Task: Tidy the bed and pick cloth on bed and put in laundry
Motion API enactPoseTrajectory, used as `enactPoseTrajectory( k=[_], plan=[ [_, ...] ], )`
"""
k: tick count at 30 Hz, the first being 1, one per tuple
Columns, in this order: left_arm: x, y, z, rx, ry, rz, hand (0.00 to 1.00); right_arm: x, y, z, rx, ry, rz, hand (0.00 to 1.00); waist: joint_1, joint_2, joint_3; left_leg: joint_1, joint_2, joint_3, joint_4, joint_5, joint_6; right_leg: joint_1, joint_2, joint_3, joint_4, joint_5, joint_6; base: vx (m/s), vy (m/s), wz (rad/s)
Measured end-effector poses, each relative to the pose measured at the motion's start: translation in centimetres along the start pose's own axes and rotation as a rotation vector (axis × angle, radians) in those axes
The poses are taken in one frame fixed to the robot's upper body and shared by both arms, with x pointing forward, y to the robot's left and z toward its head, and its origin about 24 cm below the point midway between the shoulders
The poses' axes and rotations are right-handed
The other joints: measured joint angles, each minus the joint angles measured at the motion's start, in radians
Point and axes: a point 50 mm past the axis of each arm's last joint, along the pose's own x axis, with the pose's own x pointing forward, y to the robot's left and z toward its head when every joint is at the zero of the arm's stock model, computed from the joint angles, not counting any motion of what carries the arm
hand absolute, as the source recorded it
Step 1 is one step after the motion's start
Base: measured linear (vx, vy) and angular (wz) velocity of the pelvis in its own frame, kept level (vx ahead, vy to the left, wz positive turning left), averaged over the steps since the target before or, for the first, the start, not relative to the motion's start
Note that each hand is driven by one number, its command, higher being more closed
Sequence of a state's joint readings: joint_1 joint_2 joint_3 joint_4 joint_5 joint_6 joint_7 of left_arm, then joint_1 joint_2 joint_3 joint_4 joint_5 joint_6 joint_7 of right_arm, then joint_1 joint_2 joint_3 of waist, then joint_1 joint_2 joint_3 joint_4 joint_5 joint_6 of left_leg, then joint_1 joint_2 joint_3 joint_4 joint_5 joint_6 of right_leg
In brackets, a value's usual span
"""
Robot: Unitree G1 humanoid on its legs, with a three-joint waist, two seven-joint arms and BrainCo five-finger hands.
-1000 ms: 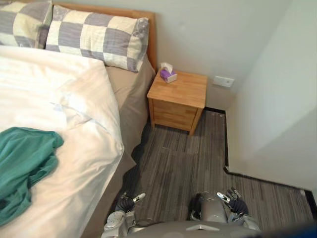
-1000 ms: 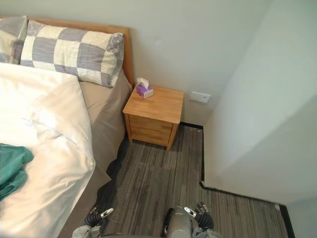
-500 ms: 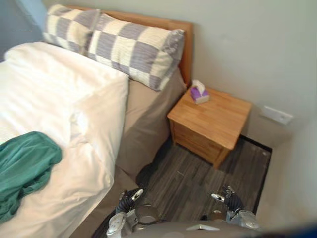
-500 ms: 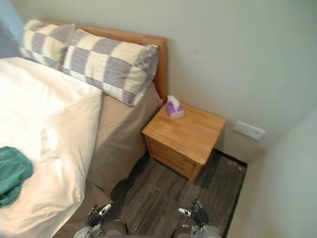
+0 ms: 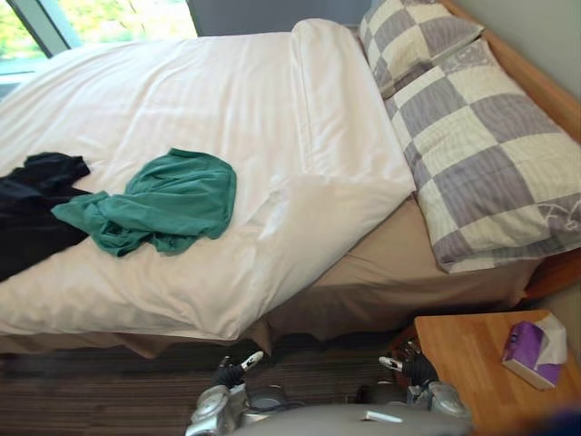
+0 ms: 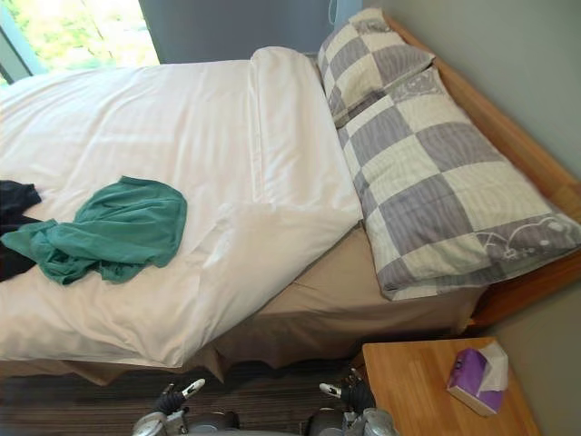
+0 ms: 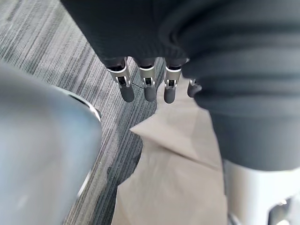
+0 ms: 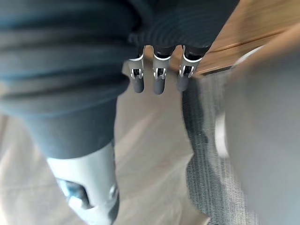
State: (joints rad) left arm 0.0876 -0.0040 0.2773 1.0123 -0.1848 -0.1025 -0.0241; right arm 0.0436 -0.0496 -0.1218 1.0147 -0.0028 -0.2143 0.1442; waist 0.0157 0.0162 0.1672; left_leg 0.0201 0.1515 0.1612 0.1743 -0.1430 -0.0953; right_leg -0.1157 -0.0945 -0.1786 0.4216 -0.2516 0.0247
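Overhead, the head camera looks down on a bed [image 5: 508, 68] where a crumpled green cloth [image 5: 168, 200] lies on the white duvet [image 5: 227, 100], toward the near side and well clear of the pillows. A black cloth [image 5: 32, 209] lies just beside it at the view's left edge, the two appearing to touch where the green fabric trails out. The duvet's near corner is rumpled and folded back, baring the tan sheet [image 5: 408, 272] that runs under two grey-and-cream checked pillows [image 5: 490, 173]. These lean along the wooden headboard [image 5: 536, 82] on the right. A bright window [image 5: 91, 18] shows beyond the far side of the bed.

Low in the frame, the robot's left hand [image 5: 231, 371] hangs over the grey striped carpet [image 5: 91, 400] beside the bed. Its fingers [image 7: 146, 89] are straight and relaxed in its wrist view, holding nothing, with tan bed fabric and carpet past them. The right hand [image 5: 408, 366] hangs near the corner of a wooden bedside table [image 5: 463, 354]. Its fingers [image 8: 158, 82] are likewise loose and empty. A purple tissue box [image 5: 531, 350] stands on the table's top. Neither hand touches the green cloth, which rests on the duvet well apart from both.
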Motion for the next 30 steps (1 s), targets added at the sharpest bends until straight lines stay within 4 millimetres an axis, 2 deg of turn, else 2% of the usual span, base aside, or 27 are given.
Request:
enactPoseTrajectory(
  k=[3, 5, 6, 7, 9, 11, 13, 16, 17, 18, 20, 22, 23, 25, 26, 28, 30],
  plan=[
    [0.0, -0.1, 0.0, 0.001, -0.001, -0.003, 0.0, -0.1, 0.1, -0.1, -0.006, 0.004, 0.003, 0.0, 0.001, -0.009, 0.005, 0.013, 0.014, 0.026, -0.003, 0.002, -0.005, 0.005, 0.011, 0.001, 0.0, 0.0, 0.0, 0.22, -0.294, 0.43],
    [0.0, 0.2, 0.1, 0.004, -0.003, 0.001, 0.0, -0.1, 0.1, -0.4, -0.002, 0.013, 0.001, 0.0, 0.003, -0.019, 0.003, 0.013, 0.005, 0.041, -0.034, 0.016, -0.01, 0.007, -0.004, -0.01, -0.009, -0.005, -0.006, 0.0, 0.028, 0.2],
    [0.0, 0.3, 0.2, -0.002, -0.015, -0.004, 0.0, -0.2, 0.0, -0.7, 0.03, 0.024, -0.02, 0.0, -0.008, -0.021, -0.003, 0.007, 0.008, 0.084, -0.037, 0.02, 0.008, 0.02, -0.025, -0.04, -0.026, -0.006, -0.008, 0.0, 0.058, 0.67],
    [0.0, 0.4, 0.4, -0.039, -0.036, -0.026, 0.0, -0.6, -0.5, -1.4, 0.17, 0.034, -0.112, 0.0, -0.017, -0.031, -0.01, -0.012, 0.021, 0.152, -0.004, 0.016, 0.02, 0.027, -0.039, -0.074, -0.039, -0.002, -0.002, 0.01, 0.06, 0.69],
    [-0.1, 0.4, 0.6, -0.064, -0.061, -0.039, 0.0, -1.0, -1.2, -2.1, 0.315, 0.045, -0.22, 0.0, 0.002, -0.036, -0.016, -0.012, 0.015, 0.163, -0.002, 0.018, 0.017, 0.035, -0.05, -0.079, -0.04, -0.003, 0.005, 0.02, 0.085, 0.31],
    [-0.2, 1.1, 0.2, -0.049, -0.041, -0.035, 0.0, -1.5, -1.6, -3.1, 0.447, 0.065, -0.331, 0.0, -0.005, -0.052, -0.03, 0.028, -0.006, 0.164, -0.079, 0.053, 0.015, 0.062, -0.052, -0.079, -0.084, 0.015, 0.017, 0.05, 0.094, 0.07],
    [-0.2, 1.1, -0.2, -0.035, -0.021, -0.051, 0.0, -1.9, -2.4, -3.6, 0.509, 0.062, -0.407, 0.0, -0.009, -0.051, -0.031, 0.067, -0.016, 0.17, -0.137, 0.078, 0.011, 0.086, -0.048, -0.079, -0.116, 0.03, 0.024, 0.05, 0.067, -0.03],
    [-0.2, 1.3, -0.2, -0.013, -0.009, -0.06, 0.0, -3.0, -5.5, -3.4, 0.535, 0.006, -0.595, 0.0, -0.018, -0.042, -0.041, 0.107, -0.03, 0.174, -0.201, 0.103, 0.007, 0.122, -0.047, -0.081, -0.154, 0.05, 0.032, 0.04, 0.083, 0.0],
    [-0.4, 2.1, -0.5, 0.045, 0.016, -0.068, 0.0, -4.8, -12.2, 2.4, 0.357, -0.258, -0.812, 0.0, -0.026, -0.047, -0.054, 0.12, -0.048, 0.174, -0.255, 0.128, 0.014, 0.14, -0.046, -0.083, -0.215, 0.091, 0.047, 0.01, 0.124, 0.05],
    [-0.6, 2.8, -0.6, 0.05, 0.024, -0.063, 0.0, -5.2, -13.3, 3.9, 0.317, -0.317, -0.832, 0.0, -0.027, -0.053, -0.059, 0.12, -0.052, 0.173, -0.266, 0.134, 0.018, 0.14, -0.046, -0.083, -0.225, 0.096, 0.05, 0.0, 0.128, 0.07],
    [-0.8, 3.9, -0.7, 0.065, 0.033, -0.039, 0.0, -5.4, -14.2, 5.9, 0.281, -0.385, -0.845, 0.0, -0.027, -0.065, -0.066, 0.121, -0.057, 0.171, -0.27, 0.136, 0.02, 0.145, -0.048, -0.083, -0.237, 0.104, 0.054, 0.0, 0.048, 0.04],
    [-1.2, 4.9, -1.2, 0.072, 0.05, -0.021, 0.0, -6.0, -14.4, 9.1, 0.265, -0.513, -0.834, 0.0, -0.028, -0.067, -0.071, 0.117, -0.064, 0.162, -0.272, 0.136, 0.022, 0.145, -0.053, -0.082, -0.239, 0.105, 0.057, -0.01, 0.036, 0.03],
    [-1.5, 5.3, -1.8, 0.07, 0.065, -0.009, 0.0, -7.2, -14.5, 12.3, 0.189, -0.652, -0.811, 0.0, -0.035, -0.063, -0.074, 0.111, -0.068, 0.162, -0.275, 0.135, 0.024, 0.141, -0.055, -0.081, -0.242, 0.107, 0.059, -0.01, 0.038, 0.05],
    [-2.0, 6.0, -2.8, 0.067, 0.09, 0.014, 0.0, -9.0, -14.5, 17.1, -0.024, -0.817, -0.762, 0.0, -0.034, -0.063, -0.08, 0.104, -0.072, 0.159, -0.276, 0.134, 0.027, 0.141, -0.058, -0.084, -0.248, 0.108, 0.062, 0.0, 0.039, 0.08],
    [-2.2, 6.3, -3.1, 0.065, 0.098, 0.021, 0.0, -9.2, -14.3, 18.2, -0.074, -0.844, -0.748, 0.0, -0.032, -0.064, -0.08, 0.104, -0.073, 0.159, -0.276, 0.134, 0.027, 0.141, -0.059, -0.084, -0.249, 0.108, 0.062, 0.02, 0.023, 0.04],
    [-2.7, 6.7, -4.0, 0.077, 0.127, 0.033, 0.0, -9.1, -12.4, 21.7, -0.237, -0.93, -0.663, 0.0, -0.027, -0.068, -0.083, 0.103, -0.073, 0.156, -0.276, 0.135, 0.028, 0.142, -0.058, -0.087, -0.251, 0.109, 0.062, 0.0, 0.0, 0.0],
    [-2.8, 6.7, -4.2, 0.09, 0.135, 0.036, 0.0, -8.6, -10.6, 23.1, -0.319, -0.958, -0.584, 0.0, -0.024, -0.068, -0.083, 0.103, -0.075, 0.153, -0.276, 0.136, 0.029, 0.143, -0.057, -0.091, -0.253, 0.109, 0.061, 0.03, 0.004, 0.07]
  ],
)
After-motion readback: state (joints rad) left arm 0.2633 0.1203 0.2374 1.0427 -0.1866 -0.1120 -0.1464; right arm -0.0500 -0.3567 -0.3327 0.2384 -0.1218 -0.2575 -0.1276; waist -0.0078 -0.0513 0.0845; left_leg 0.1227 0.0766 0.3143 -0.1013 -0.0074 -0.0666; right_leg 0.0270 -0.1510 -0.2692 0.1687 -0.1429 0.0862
